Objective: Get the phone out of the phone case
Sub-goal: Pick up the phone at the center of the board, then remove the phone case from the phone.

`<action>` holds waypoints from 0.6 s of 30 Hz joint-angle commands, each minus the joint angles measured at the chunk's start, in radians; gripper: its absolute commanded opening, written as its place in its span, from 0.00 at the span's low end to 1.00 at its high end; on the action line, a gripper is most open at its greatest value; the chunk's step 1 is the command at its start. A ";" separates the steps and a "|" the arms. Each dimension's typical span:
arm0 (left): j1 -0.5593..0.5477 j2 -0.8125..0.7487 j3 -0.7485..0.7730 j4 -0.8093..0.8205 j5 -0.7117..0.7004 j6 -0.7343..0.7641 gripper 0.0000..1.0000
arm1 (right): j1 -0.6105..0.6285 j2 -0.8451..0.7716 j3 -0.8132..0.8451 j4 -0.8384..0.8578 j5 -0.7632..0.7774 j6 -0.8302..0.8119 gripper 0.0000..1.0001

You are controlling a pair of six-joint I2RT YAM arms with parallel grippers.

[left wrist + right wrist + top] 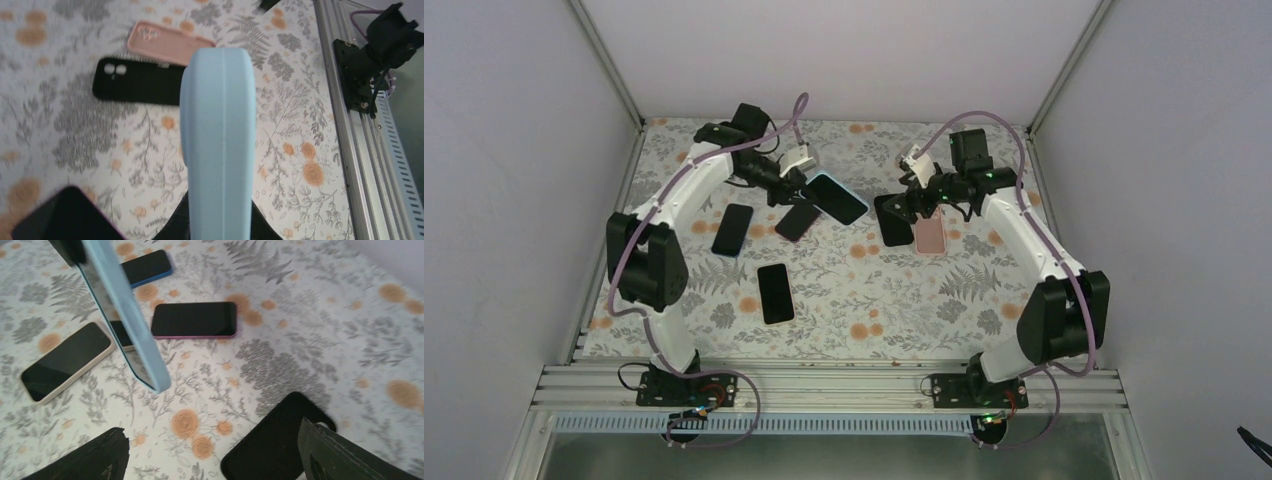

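Aloft, the left tool (792, 188) clamps the blue-cased phone (837, 198).

Lab test cell — white panel walls (504, 150), aluminium rail (824, 385), floral tablecloth (844, 300).

We see soft, even light. The worktop (854, 290) is bright, with only faint shadows. In the left wrist view the blue case (219, 150) sits close to the lens and looks blurry. The right wrist view is a little fuzzy too.
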 commanded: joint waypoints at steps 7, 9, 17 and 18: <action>-0.050 -0.061 -0.025 0.071 0.052 0.055 0.02 | -0.020 0.081 0.002 -0.010 -0.212 -0.074 0.84; -0.053 -0.061 -0.022 0.072 0.053 0.051 0.02 | -0.018 0.095 0.013 -0.012 -0.219 -0.071 0.84; -0.054 -0.068 -0.012 0.079 0.059 0.035 0.02 | -0.016 0.118 -0.007 0.009 -0.213 -0.066 0.82; -0.054 -0.068 -0.011 0.079 0.062 0.034 0.02 | -0.016 0.117 -0.011 0.017 -0.207 -0.062 0.82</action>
